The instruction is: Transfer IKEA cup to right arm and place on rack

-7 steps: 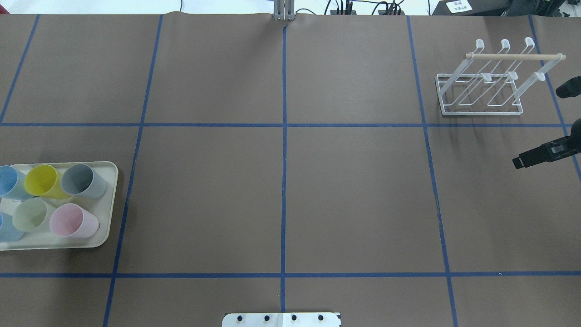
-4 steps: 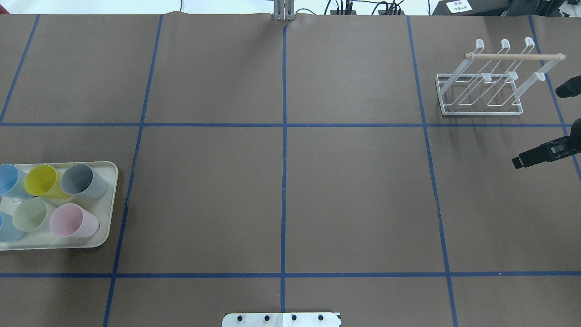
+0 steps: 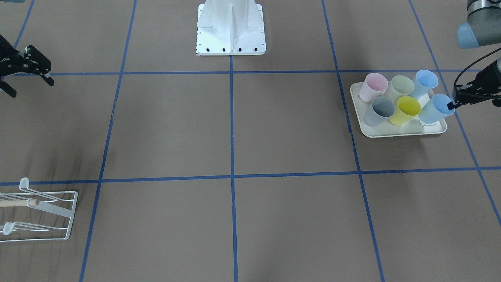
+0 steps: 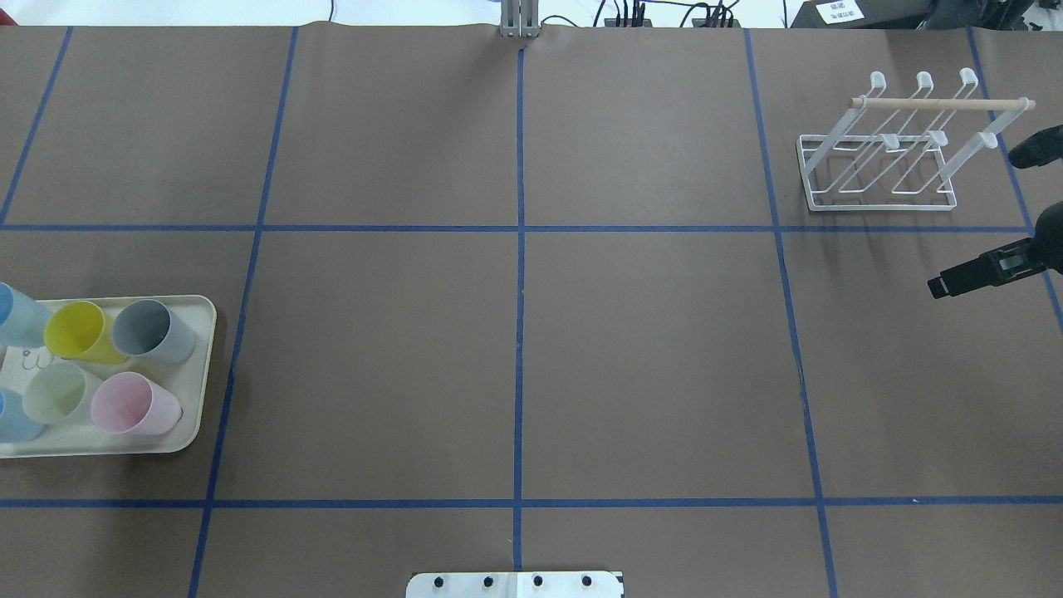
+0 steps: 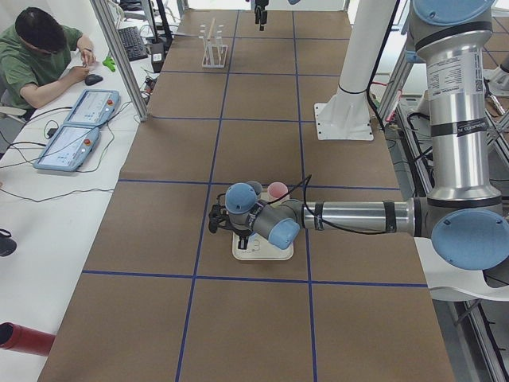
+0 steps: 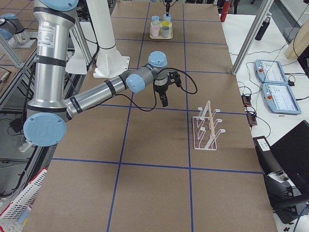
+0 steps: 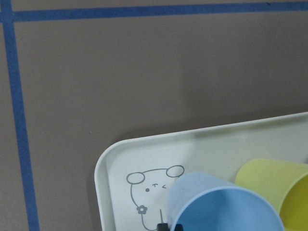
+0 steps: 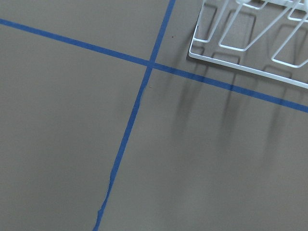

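Several pastel IKEA cups stand on a cream tray [image 3: 391,133] at my left. My left gripper [image 3: 453,104] is shut on the rim of a light blue cup [image 3: 434,110], which hangs tilted just above the tray. In the left wrist view this blue cup [image 7: 226,207] fills the lower edge, over the tray's bunny drawing [image 7: 149,185]. The white wire rack [image 4: 938,104] stands at the far right. My right gripper [image 4: 973,223] hovers open beside it, holding nothing, and also shows in the front view as the right gripper [image 3: 33,89].
Yellow [image 4: 76,330], grey [image 4: 145,328], green [image 4: 56,393] and pink [image 4: 129,403] cups and another blue one stay on the tray. Blue tape lines divide the brown table. The robot's white base [image 3: 231,31] is at the near middle edge. A person sits at the side desk [image 5: 48,60].
The blue cup at the tray's far left has risen and shifted outward, uncovering the bunny drawing. My right gripper has drifted slightly toward the table's middle.
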You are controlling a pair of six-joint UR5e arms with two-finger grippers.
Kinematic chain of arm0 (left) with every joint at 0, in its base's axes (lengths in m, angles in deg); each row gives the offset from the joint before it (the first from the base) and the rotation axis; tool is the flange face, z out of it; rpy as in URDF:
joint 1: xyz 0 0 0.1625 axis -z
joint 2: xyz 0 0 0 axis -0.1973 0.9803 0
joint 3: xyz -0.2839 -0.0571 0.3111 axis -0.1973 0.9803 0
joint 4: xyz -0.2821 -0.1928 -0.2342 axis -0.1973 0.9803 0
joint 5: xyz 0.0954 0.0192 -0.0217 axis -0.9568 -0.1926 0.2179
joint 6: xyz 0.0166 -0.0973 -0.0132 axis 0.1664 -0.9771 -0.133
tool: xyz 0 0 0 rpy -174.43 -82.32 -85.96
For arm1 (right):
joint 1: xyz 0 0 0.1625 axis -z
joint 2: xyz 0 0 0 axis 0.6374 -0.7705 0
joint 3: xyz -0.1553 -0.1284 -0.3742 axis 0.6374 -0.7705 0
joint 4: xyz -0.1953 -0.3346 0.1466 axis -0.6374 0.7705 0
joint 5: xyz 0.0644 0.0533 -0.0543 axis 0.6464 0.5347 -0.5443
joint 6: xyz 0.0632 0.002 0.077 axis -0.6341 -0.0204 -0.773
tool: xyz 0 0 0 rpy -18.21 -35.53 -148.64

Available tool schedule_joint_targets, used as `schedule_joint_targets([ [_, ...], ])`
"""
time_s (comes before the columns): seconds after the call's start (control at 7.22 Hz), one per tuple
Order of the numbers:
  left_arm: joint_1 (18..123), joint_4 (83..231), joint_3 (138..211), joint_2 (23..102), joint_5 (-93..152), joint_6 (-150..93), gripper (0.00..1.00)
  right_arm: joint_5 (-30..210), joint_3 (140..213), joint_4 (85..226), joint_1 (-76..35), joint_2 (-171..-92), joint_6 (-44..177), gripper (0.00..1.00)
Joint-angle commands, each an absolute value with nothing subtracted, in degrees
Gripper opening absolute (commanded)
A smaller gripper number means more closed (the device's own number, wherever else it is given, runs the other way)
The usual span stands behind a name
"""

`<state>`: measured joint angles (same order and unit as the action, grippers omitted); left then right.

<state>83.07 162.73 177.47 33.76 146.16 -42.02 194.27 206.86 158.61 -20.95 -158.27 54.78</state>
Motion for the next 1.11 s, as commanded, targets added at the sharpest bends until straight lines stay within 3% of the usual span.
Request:
schedule_joint_targets([
  [0.0,88.1,162.0,178.2,34.4,145.5,-40.8,0.0,193.3,206.6,158.6,-21.0,-155.7,54.8,1.0],
  [0.28,92.7,151.8,180.7,42.4,146.3,-41.0,0.0,193.4,204.1,157.0,-20.7,-147.0,55.3,1.0],
  [0.55,92.7,142.2,185.2,46.7,149.0,-44.1,0.0,193.4,201.9,149.9,-19.6,-143.5,55.3,1.0],
  [0.97,92.6,141.1,189.3,51.7,157.9,-61.9,0.0,185.9,195.9,146.2,-17.1,-131.2,54.3,1.0],
])
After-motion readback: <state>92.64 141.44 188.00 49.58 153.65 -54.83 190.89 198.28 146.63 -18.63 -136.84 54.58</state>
